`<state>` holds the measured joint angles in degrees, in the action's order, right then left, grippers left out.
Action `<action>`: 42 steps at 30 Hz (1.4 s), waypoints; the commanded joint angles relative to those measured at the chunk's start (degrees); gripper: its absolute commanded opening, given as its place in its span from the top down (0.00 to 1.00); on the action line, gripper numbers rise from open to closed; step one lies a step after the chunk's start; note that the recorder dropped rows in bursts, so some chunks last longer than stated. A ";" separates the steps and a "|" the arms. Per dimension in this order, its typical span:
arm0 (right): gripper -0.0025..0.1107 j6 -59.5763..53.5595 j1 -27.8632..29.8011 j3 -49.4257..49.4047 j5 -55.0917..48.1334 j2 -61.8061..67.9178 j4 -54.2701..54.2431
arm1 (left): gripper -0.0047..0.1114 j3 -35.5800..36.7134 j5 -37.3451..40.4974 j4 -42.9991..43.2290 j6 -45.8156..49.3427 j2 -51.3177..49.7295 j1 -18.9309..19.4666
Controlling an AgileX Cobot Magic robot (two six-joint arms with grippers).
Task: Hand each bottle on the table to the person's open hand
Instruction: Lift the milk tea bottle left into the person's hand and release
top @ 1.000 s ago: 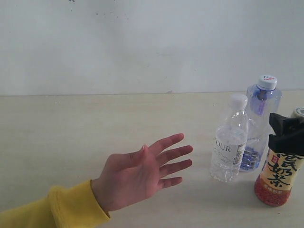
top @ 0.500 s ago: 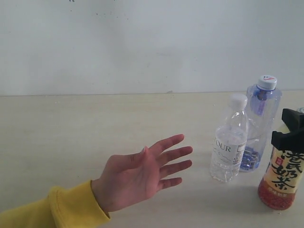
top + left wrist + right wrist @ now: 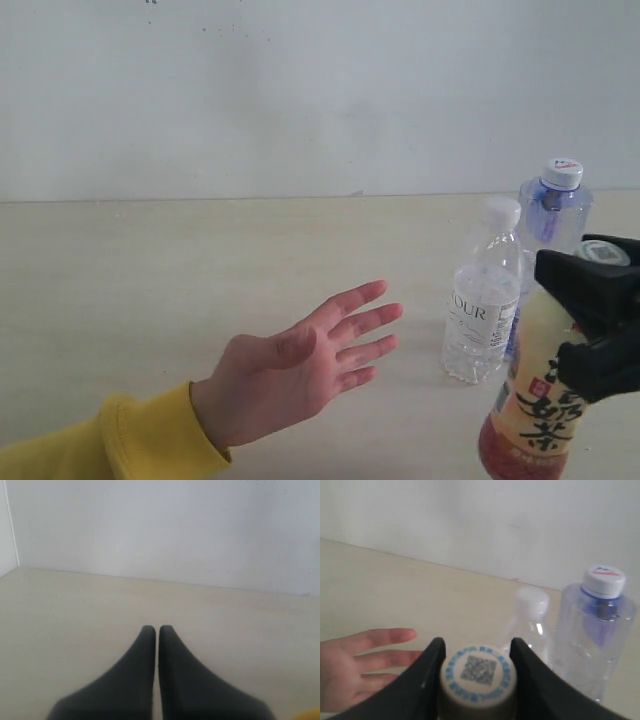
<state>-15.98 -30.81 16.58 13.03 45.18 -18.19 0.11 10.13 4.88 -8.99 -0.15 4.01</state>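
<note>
My right gripper [image 3: 590, 315] is shut on the yellow-and-red milk tea bottle [image 3: 535, 415], held tilted near the right edge of the exterior view; its printed cap [image 3: 477, 674] sits between the black fingers [image 3: 431, 665]. The small clear water bottle [image 3: 483, 300] and the taller bluish bottle [image 3: 555, 215] stand upright on the beige table [image 3: 150, 270] just behind it. The person's open hand [image 3: 300, 365], palm up with a yellow sleeve, waits to the left of the bottles. My left gripper [image 3: 156, 630] is shut on nothing, high over bare table.
A plain white wall [image 3: 300, 100] backs the table. The hand's fingers [image 3: 365, 645] also show in the right wrist view, beside the held bottle. A scrap of yellow sleeve [image 3: 307, 715] shows in the left wrist view's corner.
The milk tea bottle has been lifted and tipped, moving left and toward the camera with my right gripper. The hand shifted slightly; the other two bottles stayed put.
</note>
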 commanded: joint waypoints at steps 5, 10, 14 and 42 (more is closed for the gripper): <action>0.98 1.96 -13.30 1.30 13.36 10.01 0.07 | 0.92 -0.11 0.13 0.03 -0.26 0.15 0.15; 0.98 0.35 -17.26 8.77 16.86 20.84 0.77 | 0.92 -0.11 0.13 0.03 -0.26 0.15 0.15; 0.98 1.02 -17.13 12.21 19.93 26.97 1.00 | 0.92 -0.11 0.13 0.03 -0.26 0.15 0.15; 0.33 -38.17 -17.00 16.82 27.14 20.16 -38.11 | 0.92 -0.11 0.13 0.03 -0.26 0.15 0.15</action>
<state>-40.44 -48.01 33.04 37.15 69.60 -45.82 0.11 10.13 4.88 -8.99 -0.15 4.01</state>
